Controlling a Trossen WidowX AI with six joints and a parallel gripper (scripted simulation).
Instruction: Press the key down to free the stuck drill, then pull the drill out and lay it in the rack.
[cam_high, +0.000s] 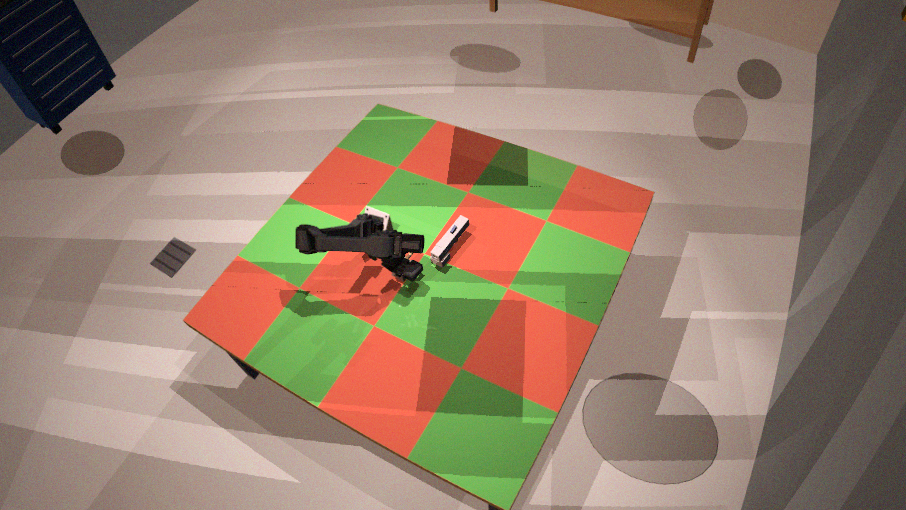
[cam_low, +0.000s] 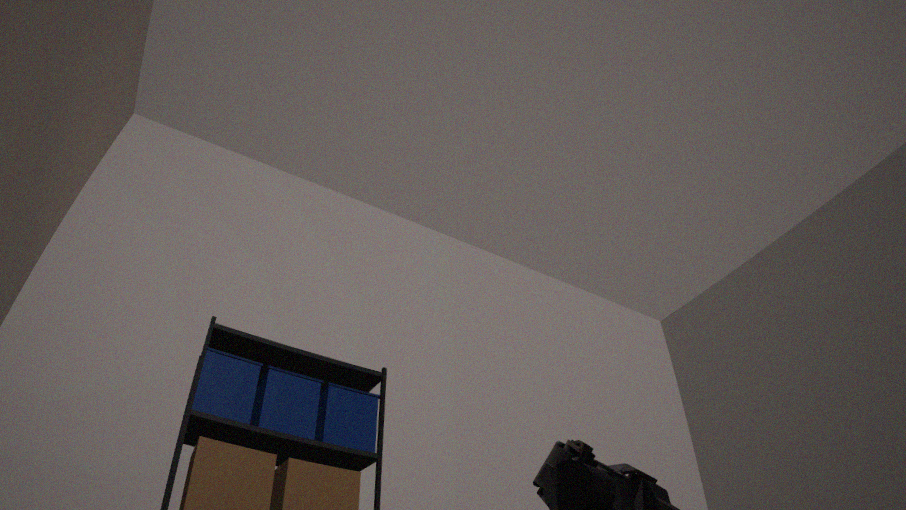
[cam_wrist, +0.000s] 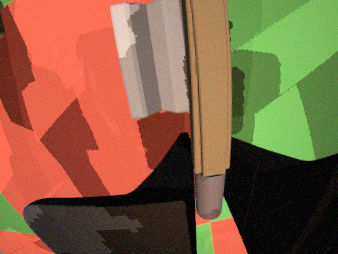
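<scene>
Drill (cam_wrist: 212, 100), tan-bodied, grey-tipped: hanging between the nearly closed jaws of the gripper (cam_high: 410, 271) (cam_wrist: 196, 138), beside the grooved grey rack (cam_wrist: 155, 65). Risk: misaligned lowering catching the rack's edge, twisting the drill or tipping the rack.

From my top view I look down, at a slant, from high over the table (cam_high: 485, 380); the whole table top is in the frame, with floor on all sides. My exterior view looks upward, to the ceiling (cam_low: 443, 126) and walls; only part of the arm (cam_high: 342, 243) (cam_low: 602, 484) enters at lower right. The wrist view looks very closely along the black fingers to the table (cam_wrist: 55, 25), which the top view also shows.
</scene>
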